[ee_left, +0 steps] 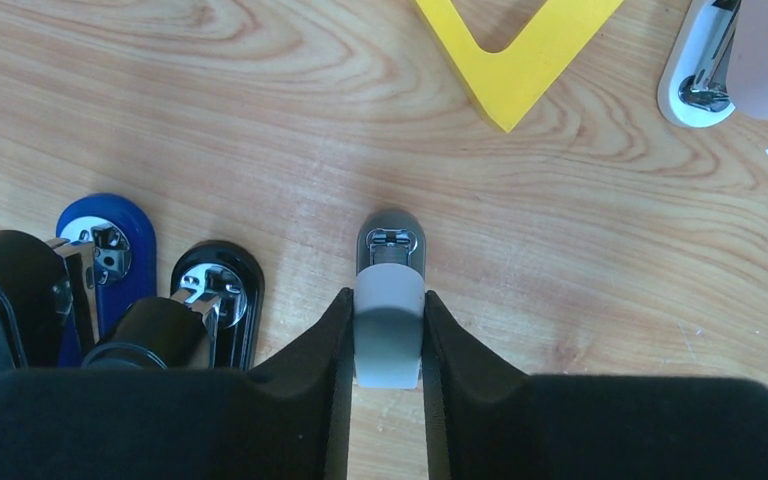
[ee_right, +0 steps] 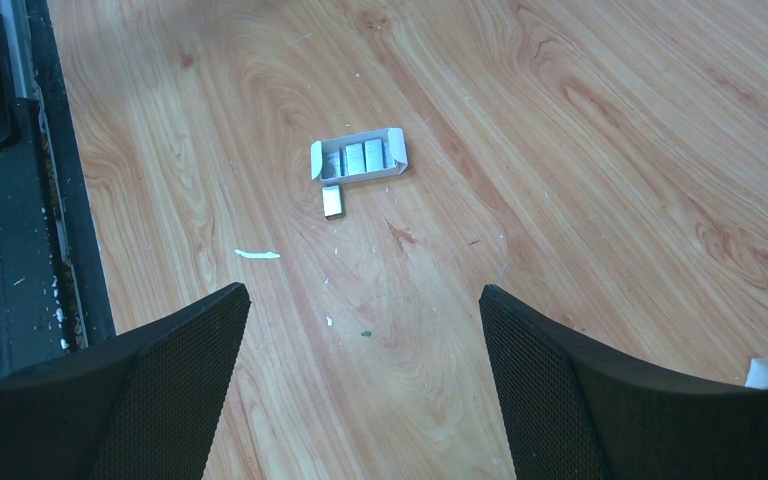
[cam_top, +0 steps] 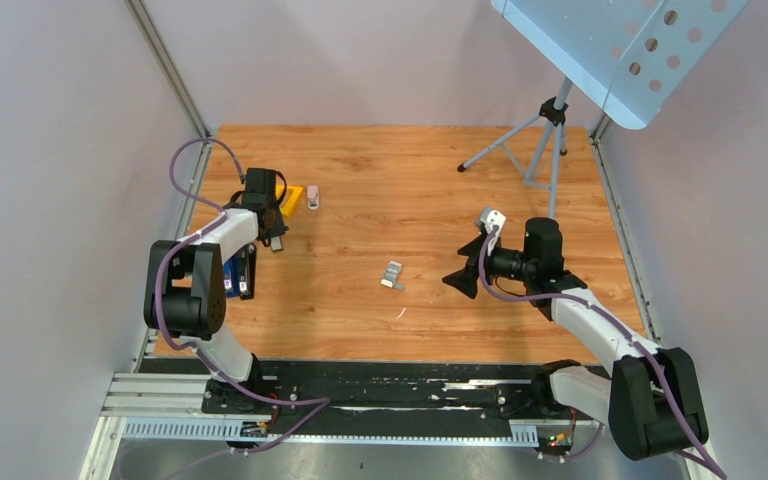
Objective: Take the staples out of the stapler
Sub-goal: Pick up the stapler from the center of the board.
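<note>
The black stapler (ee_left: 222,282) lies on the wood beside a blue stapler (ee_left: 112,240), left of my left gripper (ee_left: 388,296); both also show in the top view, the black stapler (cam_top: 247,272) by the left arm. My left gripper (cam_top: 275,240) is shut on a different, slim grey stapler (ee_left: 390,335) with a pale top, nose on the table. A loose bar of staples (ee_right: 331,200) lies next to a small open white box (ee_right: 358,158) holding more bars, mid-table (cam_top: 392,272). My right gripper (ee_right: 360,292) is open and empty, above the table, right of the box (cam_top: 463,272).
A yellow V-shaped piece (ee_left: 515,60) and a tiny pink stapler (ee_left: 730,60) lie beyond the left gripper. A thin white sliver (ee_right: 257,254) lies near the box. A tripod (cam_top: 550,140) stands at the back right. The black rail (ee_right: 0,200) runs along the near edge.
</note>
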Controlling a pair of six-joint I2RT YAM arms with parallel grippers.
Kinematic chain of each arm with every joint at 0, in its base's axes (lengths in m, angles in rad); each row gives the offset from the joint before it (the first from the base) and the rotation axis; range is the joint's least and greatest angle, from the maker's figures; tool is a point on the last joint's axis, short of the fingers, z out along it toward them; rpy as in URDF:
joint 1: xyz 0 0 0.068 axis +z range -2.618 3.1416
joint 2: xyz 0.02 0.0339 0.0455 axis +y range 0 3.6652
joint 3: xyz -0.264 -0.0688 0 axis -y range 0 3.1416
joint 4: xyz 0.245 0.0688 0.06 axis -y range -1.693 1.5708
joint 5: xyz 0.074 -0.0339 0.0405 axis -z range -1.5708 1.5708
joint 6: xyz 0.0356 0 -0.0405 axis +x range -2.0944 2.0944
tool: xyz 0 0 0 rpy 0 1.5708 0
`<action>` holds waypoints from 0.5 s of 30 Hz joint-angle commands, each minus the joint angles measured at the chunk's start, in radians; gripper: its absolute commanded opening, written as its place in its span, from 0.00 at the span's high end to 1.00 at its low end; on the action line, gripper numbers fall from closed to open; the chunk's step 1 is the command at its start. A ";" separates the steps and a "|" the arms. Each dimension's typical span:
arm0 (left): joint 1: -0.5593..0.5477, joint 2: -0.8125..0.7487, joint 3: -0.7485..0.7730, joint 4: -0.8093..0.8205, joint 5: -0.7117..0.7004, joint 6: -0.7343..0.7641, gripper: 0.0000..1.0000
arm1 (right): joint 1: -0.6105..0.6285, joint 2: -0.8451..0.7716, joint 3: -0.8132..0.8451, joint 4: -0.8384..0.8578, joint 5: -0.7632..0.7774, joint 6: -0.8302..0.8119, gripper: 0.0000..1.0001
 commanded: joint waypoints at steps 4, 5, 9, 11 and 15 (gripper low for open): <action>0.009 -0.097 -0.041 -0.007 0.051 0.001 0.99 | -0.010 0.004 -0.011 0.019 -0.011 0.022 0.11; 0.008 -0.115 -0.049 -0.009 0.070 0.003 1.00 | -0.010 0.004 -0.010 0.019 -0.014 0.024 0.11; 0.009 -0.197 -0.098 0.002 0.163 0.014 1.00 | -0.010 0.004 -0.011 0.022 -0.034 0.025 0.10; 0.008 -0.241 -0.123 0.006 0.215 0.024 1.00 | -0.009 0.005 -0.010 0.024 -0.050 0.024 0.10; 0.007 -0.333 -0.196 0.065 0.383 0.047 1.00 | -0.008 0.007 -0.009 0.025 -0.081 0.022 0.09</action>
